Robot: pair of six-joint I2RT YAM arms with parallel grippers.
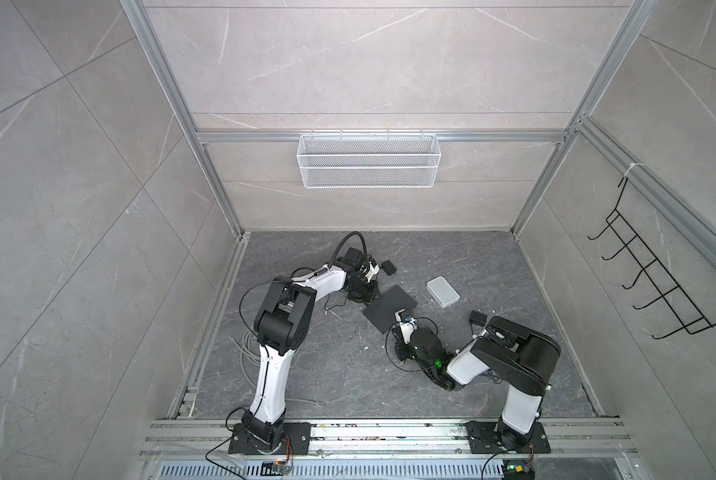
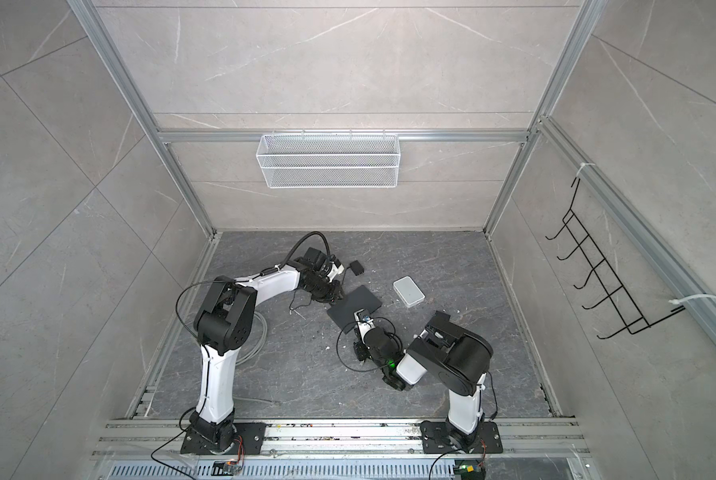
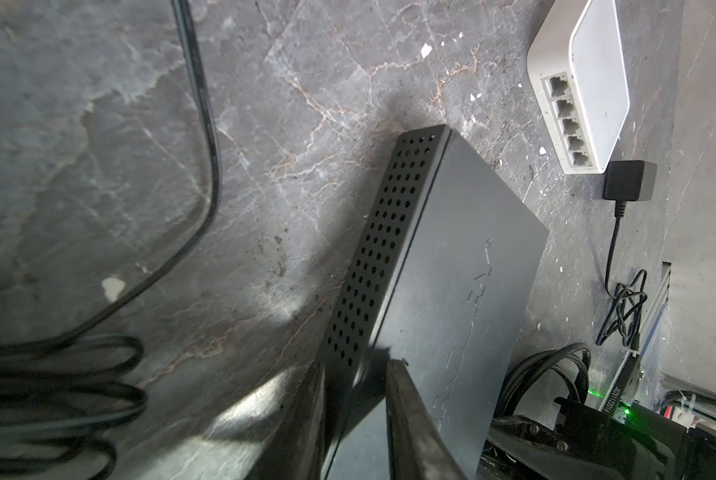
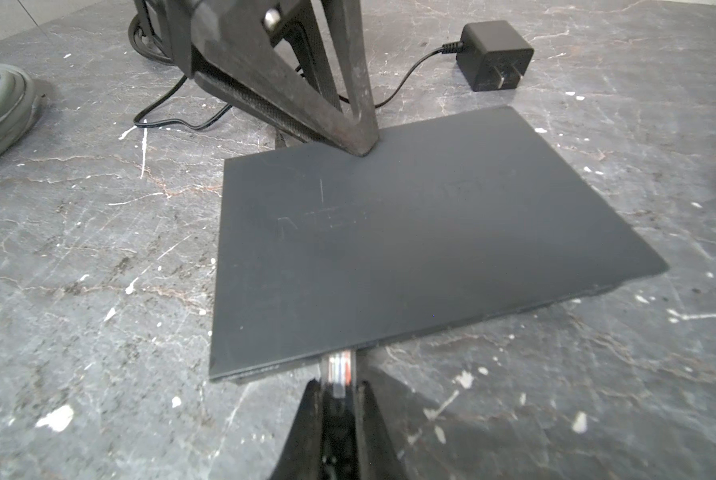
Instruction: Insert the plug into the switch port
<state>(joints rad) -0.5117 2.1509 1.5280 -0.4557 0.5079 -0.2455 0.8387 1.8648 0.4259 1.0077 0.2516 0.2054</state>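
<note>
Hiding the plug (image 4: pixel 338 366) tip, the switch (image 4: pixel 410 249) edge.

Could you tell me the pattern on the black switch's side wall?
Flat black metal switch: side wall perforated with round holes; left wrist view.

Light: bright, diffuse | Shadows: soft | Glare: floor (image 3: pixel 281 311) patches, left wrist view | Top-view edges: bowed | Wrist foregrounds: blurred

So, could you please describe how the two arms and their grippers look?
The left arm and right arm have white shells and black joint housings, with black cables looping alongside. The left gripper and right gripper are dark, with flat tapering fingers; a green light glows near the right wrist.
</note>
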